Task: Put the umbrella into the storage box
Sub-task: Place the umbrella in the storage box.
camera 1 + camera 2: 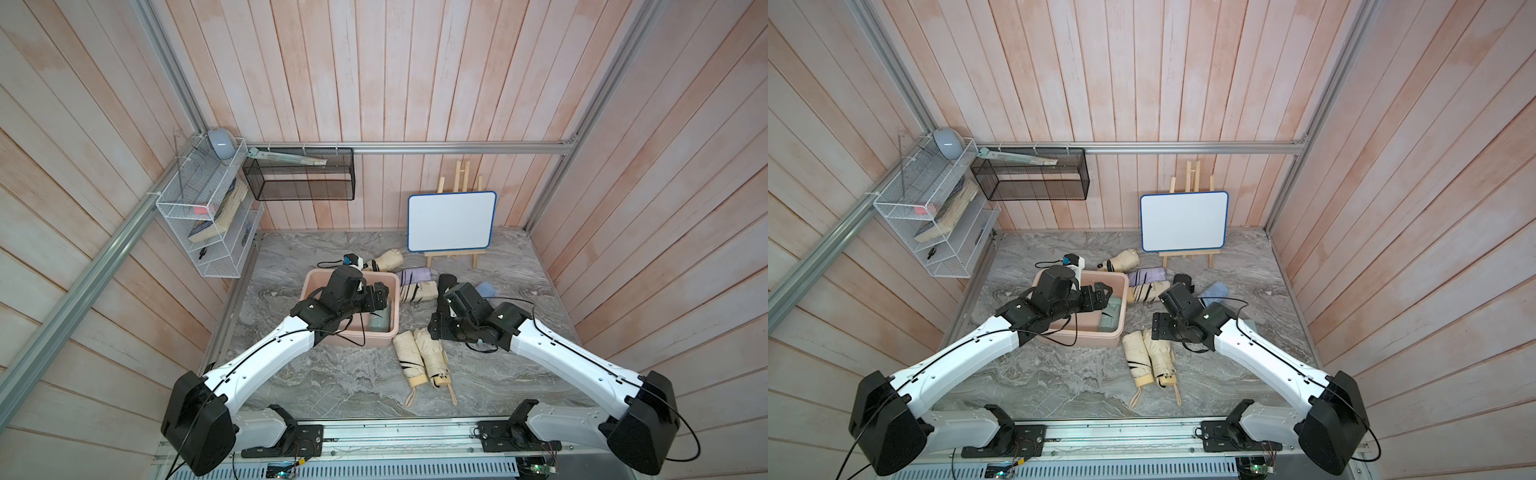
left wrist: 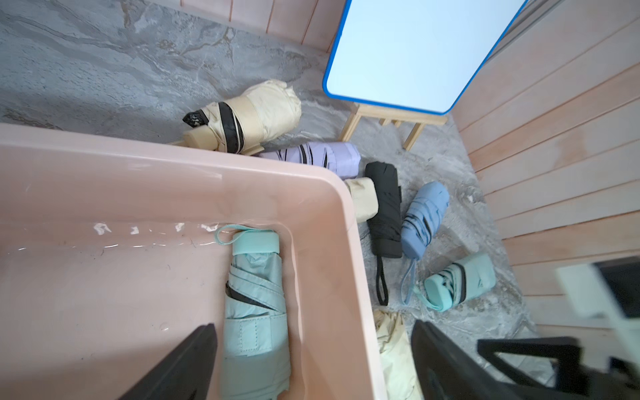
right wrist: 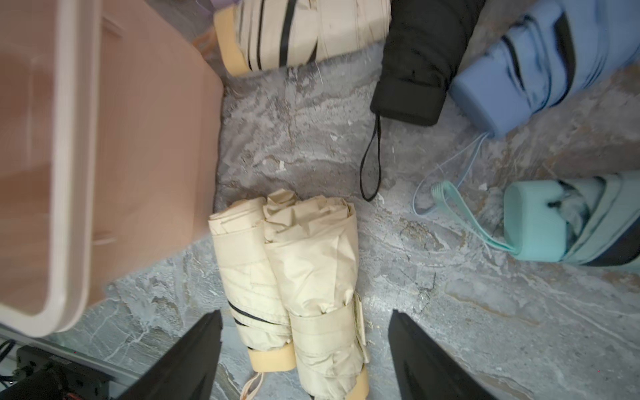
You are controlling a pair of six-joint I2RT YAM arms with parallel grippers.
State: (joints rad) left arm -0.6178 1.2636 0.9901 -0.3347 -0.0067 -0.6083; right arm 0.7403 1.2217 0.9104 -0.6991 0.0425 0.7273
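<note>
Though one mint umbrella [image 2: 254, 311] lies in the storage box [image 2: 138, 162] against its wall, left gripper [image 2: 311, 325] above it gapes empty; right gripper [image 3: 304, 315], also spread and empty, hovers over two cream umbrellas [image 3: 294, 263]. More lie outside.

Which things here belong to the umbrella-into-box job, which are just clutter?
Job: storage box; mint umbrella inside it; loose on the table: cream pair, black umbrella, blue umbrella, lilac umbrella; left gripper, open, at the box; right gripper, open above the cream pair.

Lying about: whiteboard on its easel; black mesh basket; white wire rack.
</note>
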